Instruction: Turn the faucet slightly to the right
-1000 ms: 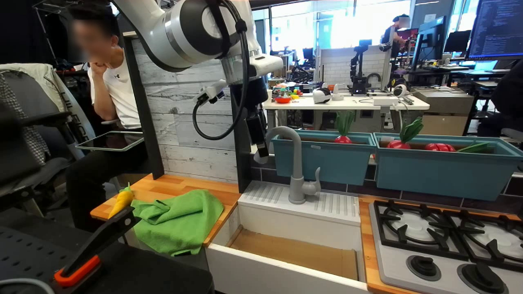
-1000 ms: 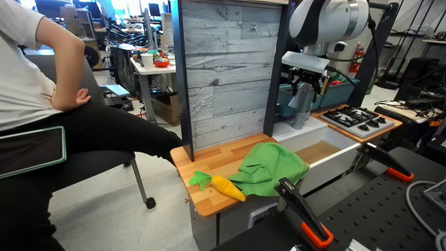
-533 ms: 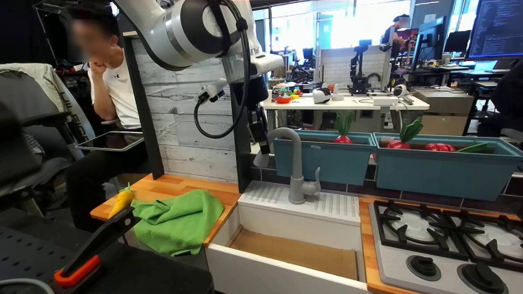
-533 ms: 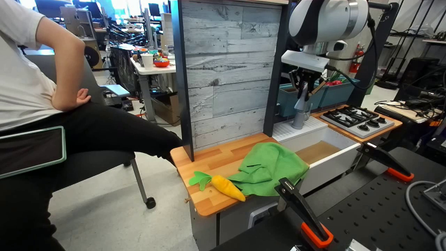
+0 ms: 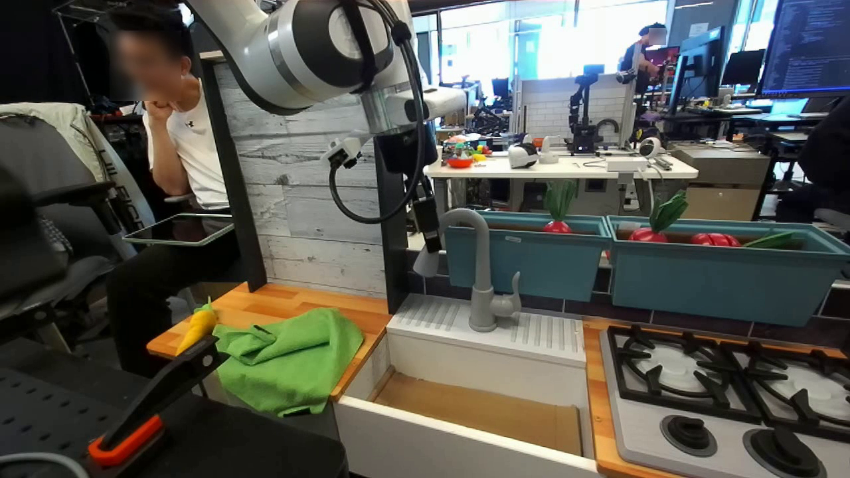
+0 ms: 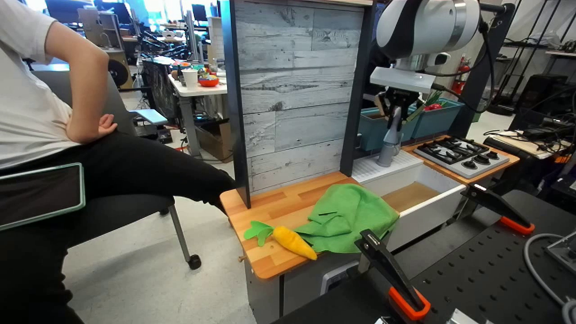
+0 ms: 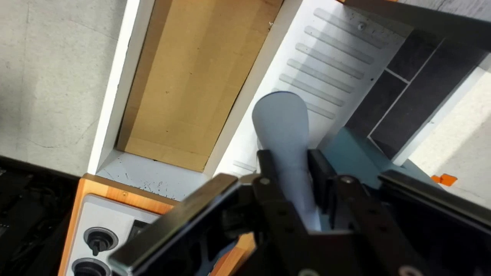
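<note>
Indoors, the faucet (image 5: 483, 272) stands on a ribbed ledge (image 5: 448, 325), bright windows (image 5: 558, 40) beyond.

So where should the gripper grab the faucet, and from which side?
I'd take the faucet by its spout, just above the flared tip, coming from above with the gripper straddling it, as it does now. The spout is narrower there and hangs clear of the upright base, so it should fit well and give leverage for turning.
</note>
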Robot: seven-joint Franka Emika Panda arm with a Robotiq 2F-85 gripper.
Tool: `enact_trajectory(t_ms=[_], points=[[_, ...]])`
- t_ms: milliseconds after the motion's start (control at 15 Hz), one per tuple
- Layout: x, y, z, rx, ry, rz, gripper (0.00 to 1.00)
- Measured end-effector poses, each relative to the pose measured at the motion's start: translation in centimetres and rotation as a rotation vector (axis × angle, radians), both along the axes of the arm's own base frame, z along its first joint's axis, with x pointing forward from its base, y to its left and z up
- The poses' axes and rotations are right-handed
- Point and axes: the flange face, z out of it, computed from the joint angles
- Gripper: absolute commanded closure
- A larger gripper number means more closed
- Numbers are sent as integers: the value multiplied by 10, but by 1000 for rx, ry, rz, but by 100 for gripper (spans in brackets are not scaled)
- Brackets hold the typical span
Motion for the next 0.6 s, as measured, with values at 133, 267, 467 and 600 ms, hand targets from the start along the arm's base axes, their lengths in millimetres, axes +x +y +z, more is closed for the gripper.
enact_trajectory(t_ms=[133,267,467,600], points=[[-5,-3,0,-5,4,44,93],[-9,-6,0,-13,2,88,93],[-17,-11,-1,-25,1,152,93],[-22,-15,0,-29,2,191,93]])
